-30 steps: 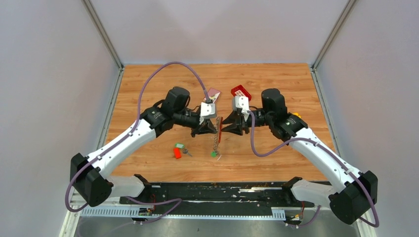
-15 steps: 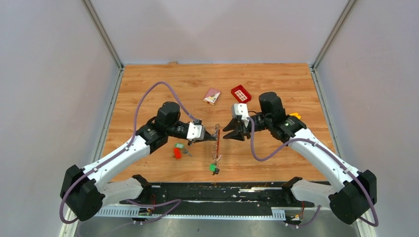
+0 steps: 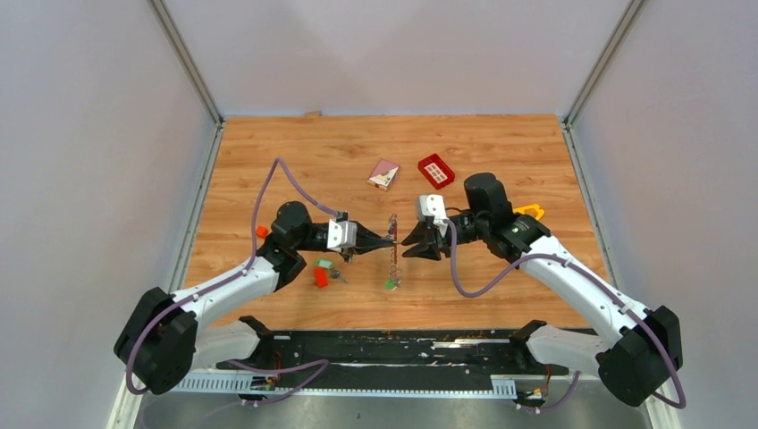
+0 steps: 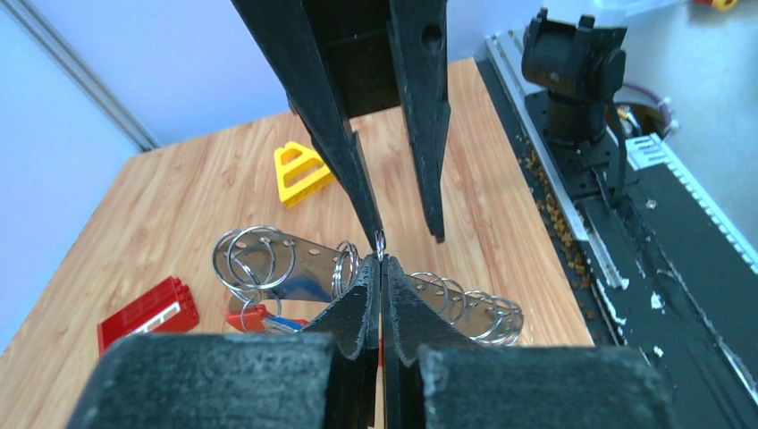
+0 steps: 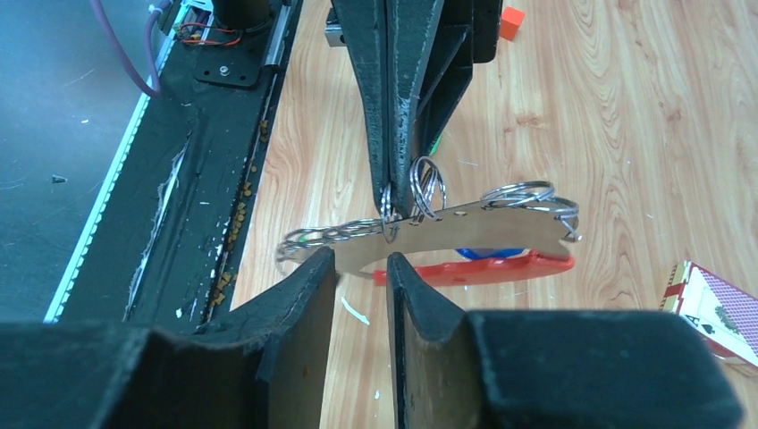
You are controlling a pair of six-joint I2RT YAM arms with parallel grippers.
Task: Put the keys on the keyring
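The right pincer has pulled back a little from the red rectangular gridded tray (image 3: 435, 170) toward the near edge of the wooden table (image 3: 268, 161). The left pincer has hardly shifted, and the load stayed in place with it.

- The long grey metal keyring (image 3: 391, 259), a strip with wire rings and a red curved end piece, hangs in the air on the near side of the tray, between the 2 pincers.
- The left pincer (image 3: 388, 240) is pressed together, pinching 1 wire ring on the strip.
- The right pincer (image 3: 405, 243) faces it with fingers partly spread at the strip's edge, clamped on nothing I can make out.
- What looks like a green-headed key (image 3: 390, 283) dangles at the strip's low end.
- A loose green-headed silver key (image 3: 325, 264) lies well off from the tray on the left arm's side, just beside a small red block (image 3: 320, 278).

Step in hand, my reading: steadying the strip between pickups, with at least 1 key yet to thread.

Next move probably calls for the right pincer to close on the strip, freeing the left to fetch the loose key. The strip hangs free and may swing, so the closing wants care.
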